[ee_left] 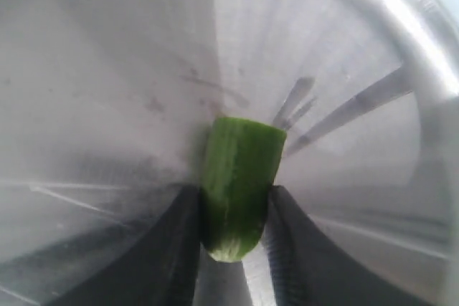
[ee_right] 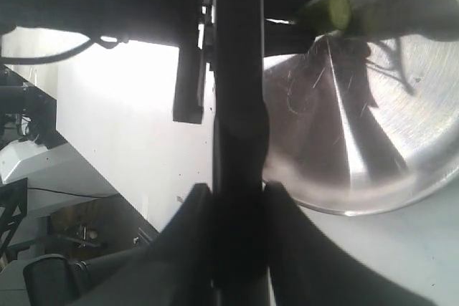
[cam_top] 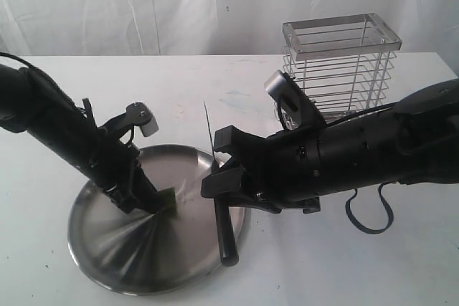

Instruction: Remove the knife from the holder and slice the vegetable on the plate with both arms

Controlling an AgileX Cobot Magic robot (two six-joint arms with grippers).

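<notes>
The round steel plate (cam_top: 115,249) lies at the front left. On it, my left gripper (cam_top: 159,204) is shut on the small green vegetable (cam_top: 170,199), whose cut end sticks out past the fingers (ee_left: 168,249) in the left wrist view (ee_left: 240,177). My right gripper (cam_top: 219,180) is shut on the knife (cam_top: 224,228) over the plate's right rim. The black handle points toward the front and the thin blade (cam_top: 208,128) rises toward the back. In the right wrist view the handle (ee_right: 237,105) runs between the fingers (ee_right: 297,241), and the vegetable (ee_right: 330,10) shows beyond it. The wire holder (cam_top: 341,66) stands at the back right.
A white cloth backdrop hangs behind the white table (cam_top: 344,263). A dark cable loop (cam_top: 369,213) hangs under the right arm. The holder sits just behind the right arm's wrist camera (cam_top: 285,94).
</notes>
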